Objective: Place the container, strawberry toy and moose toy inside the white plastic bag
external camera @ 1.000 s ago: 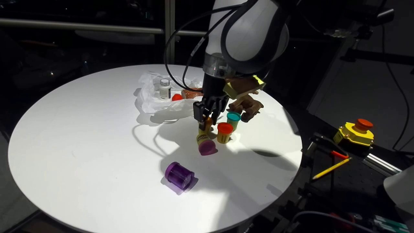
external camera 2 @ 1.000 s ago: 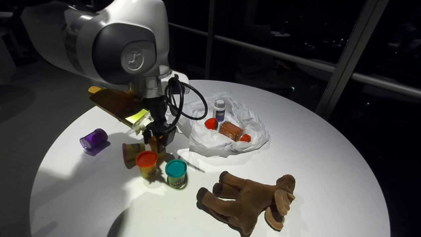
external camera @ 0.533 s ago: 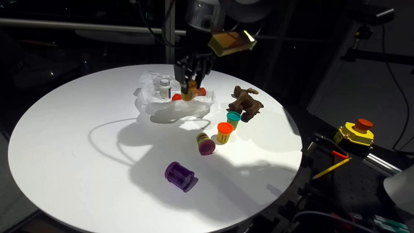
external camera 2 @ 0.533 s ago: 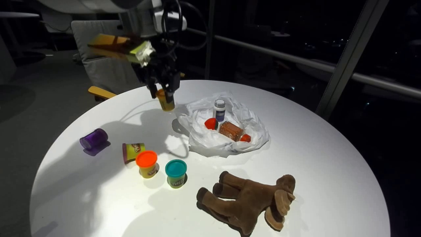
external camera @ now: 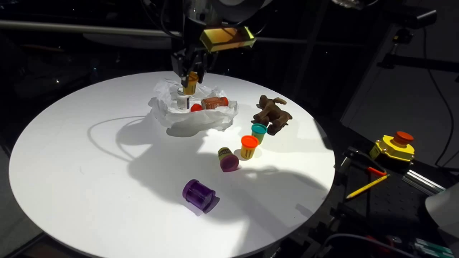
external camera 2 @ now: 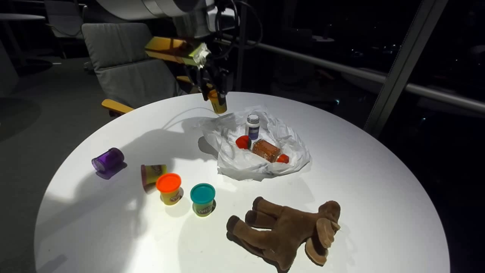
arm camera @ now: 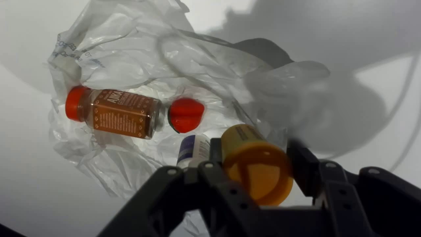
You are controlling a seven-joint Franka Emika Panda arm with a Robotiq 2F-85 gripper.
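Wrist view: jaws, narrowed to its width, hold the yellow container (arm camera: 258, 168) above what seems the edge of the white plastic bag (arm camera: 118, 69). Below them stands a white bottle (arm camera: 195, 148): descending here could topple it; releasing off-centre could drop the container outside.

On the table (external camera 2: 379, 212), the strawberry (external camera 2: 242, 142) lies in the bag (external camera 2: 246, 169), the moose (external camera 2: 288, 231) outside.

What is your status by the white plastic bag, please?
Jaws closed on orange-topped yellow cylindrical tub, aloft. Brown plush moose outside white plastic bag. White cylindrical bottle upright inside bag, possibly in the way.
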